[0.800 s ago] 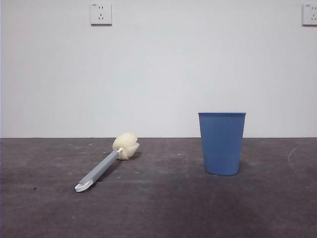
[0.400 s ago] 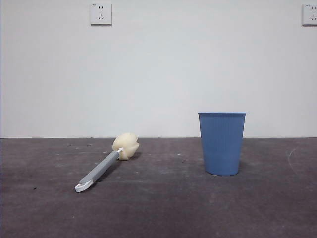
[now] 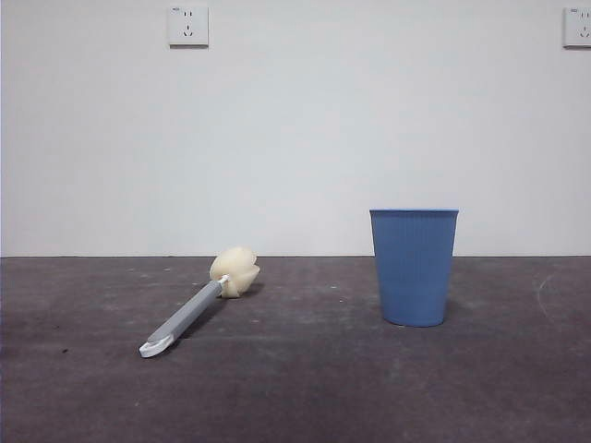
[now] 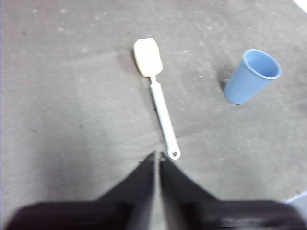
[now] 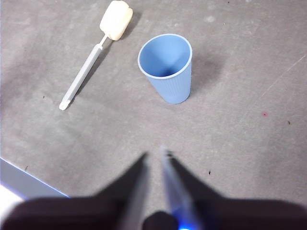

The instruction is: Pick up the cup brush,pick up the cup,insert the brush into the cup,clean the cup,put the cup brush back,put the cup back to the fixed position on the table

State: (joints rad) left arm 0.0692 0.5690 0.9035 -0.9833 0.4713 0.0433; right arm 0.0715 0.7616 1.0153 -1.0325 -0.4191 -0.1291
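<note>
Lying flat on the table, the cup brush is well apart from the upright cup; above them the left gripper hangs with jaws together and nothing held; likewise the right gripper.

Front view level and low; both wrist views overhead, sharing the table

The brush lay flat on the counter toward nine o'clock, its head pointing to one o'clock. The cup stood upright toward three o'clock, well apart from it.
</note>
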